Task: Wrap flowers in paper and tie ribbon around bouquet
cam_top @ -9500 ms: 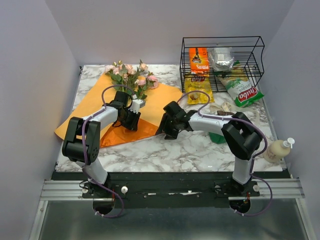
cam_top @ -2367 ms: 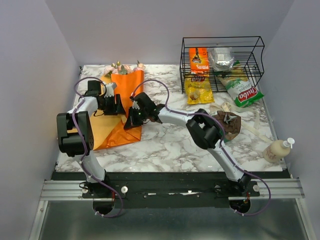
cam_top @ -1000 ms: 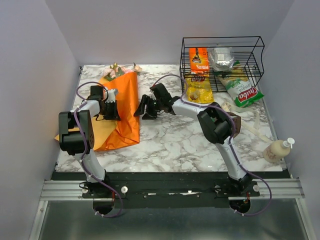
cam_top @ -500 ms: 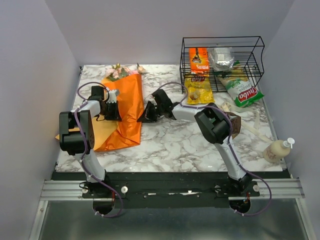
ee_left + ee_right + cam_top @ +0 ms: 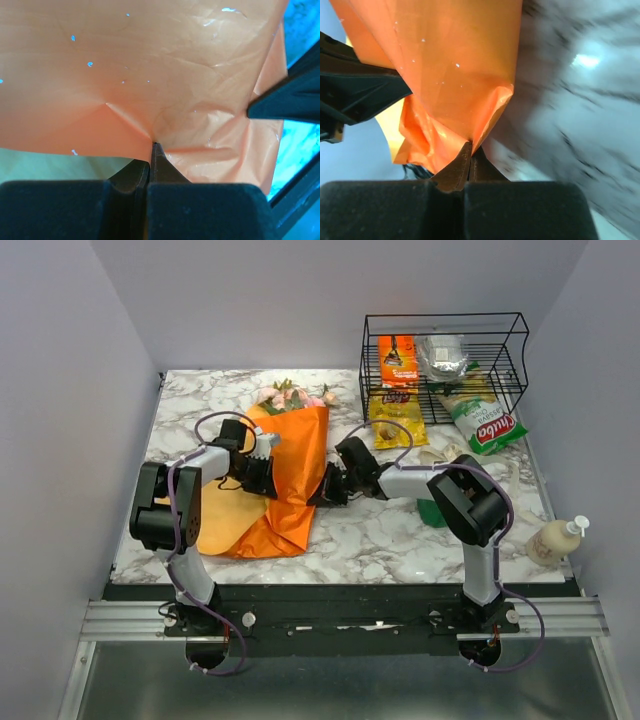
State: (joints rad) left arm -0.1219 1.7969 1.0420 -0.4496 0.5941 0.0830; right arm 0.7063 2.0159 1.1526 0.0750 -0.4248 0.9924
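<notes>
The orange paper (image 5: 298, 455) is folded over the flowers (image 5: 293, 395), and only the pink and cream heads stick out at its far end. A flared orange tail (image 5: 270, 532) lies toward me. My left gripper (image 5: 262, 476) is at the bundle's left side. In the left wrist view it (image 5: 152, 146) is shut on a pinch of the paper (image 5: 150, 75). My right gripper (image 5: 326, 492) is at the bundle's right edge, shut (image 5: 470, 148) on a fold of the paper (image 5: 455, 65). A pale cream bit of ribbon (image 5: 437, 453) shows behind the right arm.
A black wire basket (image 5: 520, 350) with snack packets stands at the back right. A yellow chip bag (image 5: 395, 420) and a green and white bag (image 5: 487, 426) lie before it. A cream pump bottle (image 5: 555, 540) sits near the right front edge.
My right gripper has shut on the paper's right edge. Both arms have carried the wrapped bundle to the right and nearer, so the flowers now sit further right.
</notes>
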